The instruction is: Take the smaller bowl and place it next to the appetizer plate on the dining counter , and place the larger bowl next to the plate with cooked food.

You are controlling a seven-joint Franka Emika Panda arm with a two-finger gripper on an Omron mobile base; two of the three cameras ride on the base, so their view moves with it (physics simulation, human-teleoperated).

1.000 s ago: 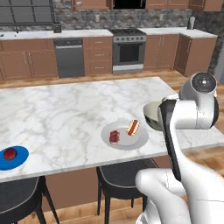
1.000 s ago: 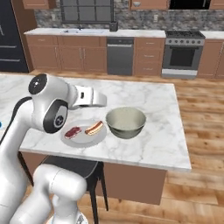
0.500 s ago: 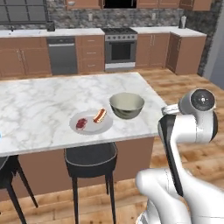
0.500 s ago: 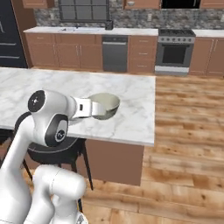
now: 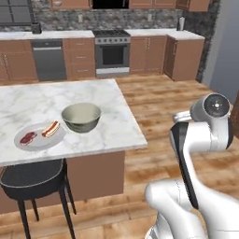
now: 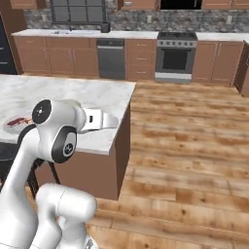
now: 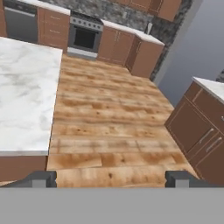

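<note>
The larger bowl, cream inside and dark green outside, stands upright on the dining counter just right of the plate with cooked food. An edge of that plate shows past my arm in the right base view. My gripper is open and holds nothing. It hangs off the counter's end, facing the wooden floor, with its fingertips wide apart. The hand juts out to the right near the counter's corner. The smaller bowl and the appetizer plate are out of view.
A dark round stool stands under the counter's near edge. The stove and brown cabinets line the far wall. More brown cabinets stand to the right of the open wooden floor.
The whole picture has shifted: the base has driven along the counter toward its right end, so the blue plate has left the view. The gripper stays open.
</note>
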